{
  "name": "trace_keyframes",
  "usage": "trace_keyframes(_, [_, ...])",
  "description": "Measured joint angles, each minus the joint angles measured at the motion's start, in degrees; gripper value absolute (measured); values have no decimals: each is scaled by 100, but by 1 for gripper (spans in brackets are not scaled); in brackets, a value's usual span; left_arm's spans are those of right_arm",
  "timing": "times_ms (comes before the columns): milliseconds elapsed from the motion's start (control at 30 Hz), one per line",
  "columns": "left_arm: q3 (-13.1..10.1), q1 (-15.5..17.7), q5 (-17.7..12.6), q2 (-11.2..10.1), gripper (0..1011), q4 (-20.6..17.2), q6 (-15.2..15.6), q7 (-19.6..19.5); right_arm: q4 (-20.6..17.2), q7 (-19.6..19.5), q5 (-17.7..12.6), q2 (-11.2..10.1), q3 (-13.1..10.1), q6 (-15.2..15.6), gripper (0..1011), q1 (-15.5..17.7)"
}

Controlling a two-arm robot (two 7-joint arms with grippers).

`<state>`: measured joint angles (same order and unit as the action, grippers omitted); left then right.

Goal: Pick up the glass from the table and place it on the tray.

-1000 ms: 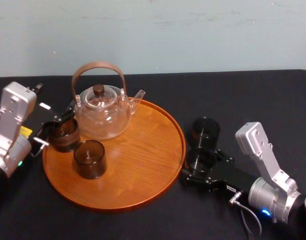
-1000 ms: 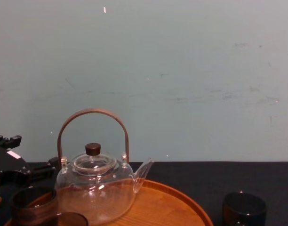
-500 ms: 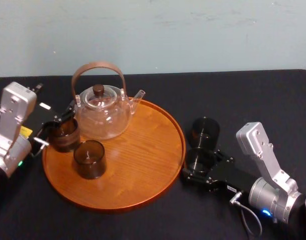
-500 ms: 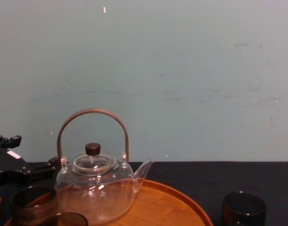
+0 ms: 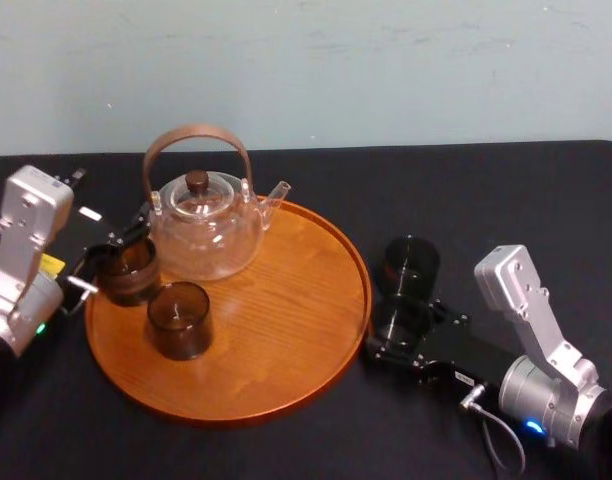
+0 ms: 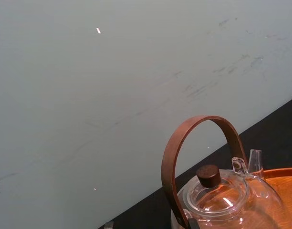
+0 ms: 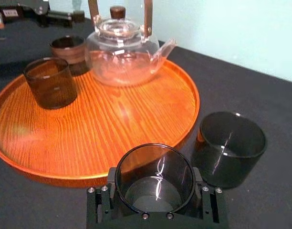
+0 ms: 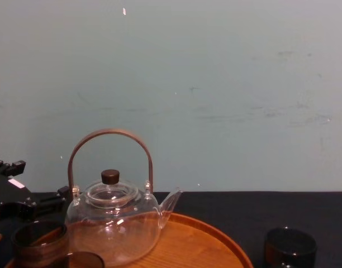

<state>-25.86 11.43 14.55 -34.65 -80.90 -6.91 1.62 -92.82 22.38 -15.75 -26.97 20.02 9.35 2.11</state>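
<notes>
Gripping the glass (image 7: 154,177) from both sides, the R gripper (image 5: 396,328) has its jaws closed to the tumbler's width, tight on the walls. Glass is upright, open end up. It sits low at the black table (image 5: 506,200), just off the right rim of the tray (image 5: 276,320); can't tell if its base touches the table. A 2nd glass (image 5: 411,265) stands on the table just beside it, on the far side. On the tray: teapot (image 5: 206,225) at back left, 3rd glass (image 5: 179,318) in front of it. L gripper (image 5: 119,262) is at the tray's left edge, at a 4th glass (image 5: 126,275); its jaws are fully open, not gripping it. The tray's low rim lies btw the glass and bare wood. Centre and right half of the tray are open.
</notes>
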Motion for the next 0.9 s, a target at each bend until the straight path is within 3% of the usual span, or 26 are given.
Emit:
trace_keyframes(267, [0,0,0,0,1001,0,0,0,-289,88,-34,-61,35,-120,904,84])
trace_keyframes(467, [0,0,0,0,1001,0,0,0,-551,200,-31,-102,203,-171,905,115])
trace_keyframes(700, [0,0,0,0,1001,0,0,0,-603,286,16,-56,422,-167,904,1])
trace_keyframes(900, [0,0,0,0,1001,0,0,0,-472,343,58,108,652,-132,905,-247])
